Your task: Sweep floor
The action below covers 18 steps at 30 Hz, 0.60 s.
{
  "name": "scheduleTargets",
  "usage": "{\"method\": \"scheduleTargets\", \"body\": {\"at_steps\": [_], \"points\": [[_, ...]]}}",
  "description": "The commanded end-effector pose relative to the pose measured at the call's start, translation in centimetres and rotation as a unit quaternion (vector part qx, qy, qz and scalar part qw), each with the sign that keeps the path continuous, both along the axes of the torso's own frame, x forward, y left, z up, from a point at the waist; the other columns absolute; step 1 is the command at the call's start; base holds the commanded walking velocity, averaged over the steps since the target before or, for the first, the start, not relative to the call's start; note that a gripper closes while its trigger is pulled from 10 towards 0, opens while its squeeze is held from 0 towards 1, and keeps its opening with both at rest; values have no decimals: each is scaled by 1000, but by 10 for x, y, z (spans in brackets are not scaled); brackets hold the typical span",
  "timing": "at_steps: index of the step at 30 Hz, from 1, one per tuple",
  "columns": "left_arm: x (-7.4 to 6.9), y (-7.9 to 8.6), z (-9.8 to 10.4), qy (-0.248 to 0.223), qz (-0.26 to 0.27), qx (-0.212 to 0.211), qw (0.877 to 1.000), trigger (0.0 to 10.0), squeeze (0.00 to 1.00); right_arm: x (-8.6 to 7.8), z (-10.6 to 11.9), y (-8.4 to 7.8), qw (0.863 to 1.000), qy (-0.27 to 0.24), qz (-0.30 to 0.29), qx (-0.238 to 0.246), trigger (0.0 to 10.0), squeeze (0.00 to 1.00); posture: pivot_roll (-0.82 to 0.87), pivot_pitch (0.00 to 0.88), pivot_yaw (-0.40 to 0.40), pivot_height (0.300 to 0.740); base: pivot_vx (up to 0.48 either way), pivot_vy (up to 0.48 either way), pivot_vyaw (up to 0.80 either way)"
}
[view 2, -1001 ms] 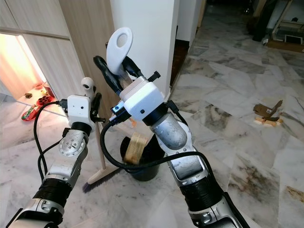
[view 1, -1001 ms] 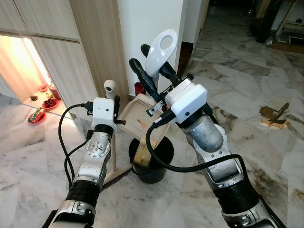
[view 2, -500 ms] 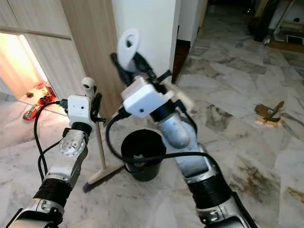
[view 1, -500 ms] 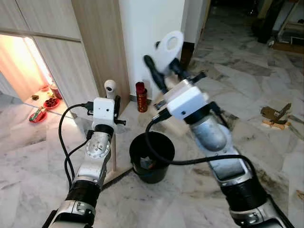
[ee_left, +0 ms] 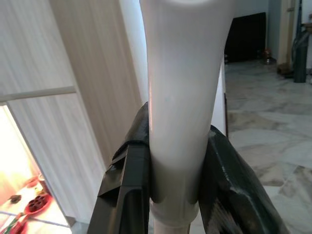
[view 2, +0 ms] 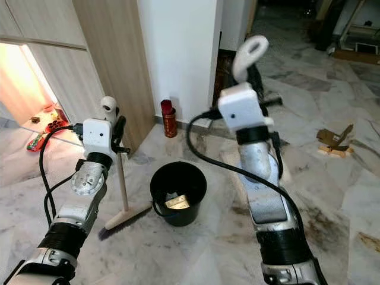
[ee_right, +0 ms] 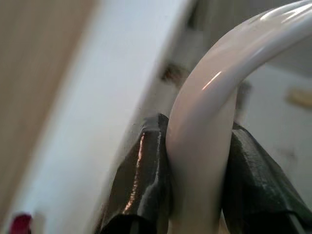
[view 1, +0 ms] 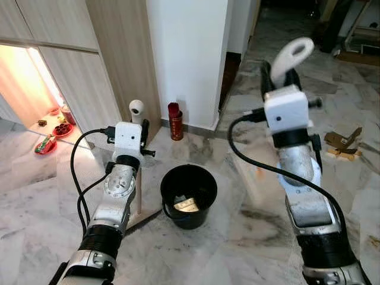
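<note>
My left gripper is shut on the white grip of a broom that stands upright, its black fingers pressed on both sides. The pole runs down to the dark brush head on the floor, just left of a black bucket. A pale yellow wooden block lies inside the bucket. To the bucket's right, my right gripper is raised and shut on the dustpan's white loop handle, with fingers clamping it. The pan itself is hidden behind my right arm.
A red can stands against the white pillar behind the bucket. Wooden cabinet fronts are to the left, beside a lit alcove with red items. Cardboard scraps lie on the marble floor at the right.
My right arm swung the dustpan from its tilt over the bucket away to the right and upright. The pale yellow block dropped off the pan into the bucket. The left arm and broom stayed put.
</note>
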<state>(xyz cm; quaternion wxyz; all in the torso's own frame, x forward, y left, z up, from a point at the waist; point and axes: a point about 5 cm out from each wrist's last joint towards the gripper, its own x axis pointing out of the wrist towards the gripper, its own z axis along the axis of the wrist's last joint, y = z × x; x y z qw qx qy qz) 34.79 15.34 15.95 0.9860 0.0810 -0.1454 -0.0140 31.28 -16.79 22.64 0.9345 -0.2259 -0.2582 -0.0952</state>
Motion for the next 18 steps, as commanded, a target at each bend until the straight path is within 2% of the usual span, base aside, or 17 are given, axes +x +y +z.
{"method": "scheduleTargets", "body": {"at_steps": [1, 2, 3, 4, 10, 18], "points": [[-1, 15, -2, -1, 21, 5, 1000, 10000, 0, -3, -9, -18, 997, 11, -35, 62, 10000, 0, -16, 0, 20, 740, 0, 0, 0], [-1, 15, -2, -1, 21, 5, 1000, 10000, 0, -3, -9, -18, 997, 11, -35, 62, 10000, 0, -16, 0, 20, 740, 0, 0, 0], [-2, 21, -6, 5, 28, 5, 1000, 10000, 0, -6, -25, -29, 992, 32, -55, 105, 10000, 0, -14, 0, 20, 740, 0, 0, 0], [-2, 23, -8, 10, 32, 4, 999, 10000, 0, -7, -32, -33, 991, 42, -63, 113, 10000, 0, -14, 0, 19, 740, 0, 0, 0], [-9, 37, -21, 32, 59, -19, 998, 10000, 0, -21, -65, -44, 986, 87, -86, 116, 10000, 0, -21, 0, 12, 740, 0, 0, 0], [-11, 35, -28, 40, 59, -46, 996, 10000, 0, -28, -87, -51, 979, 106, -87, 153, 10000, 0, -26, 0, 2, 740, 0, 0, 0]]}}
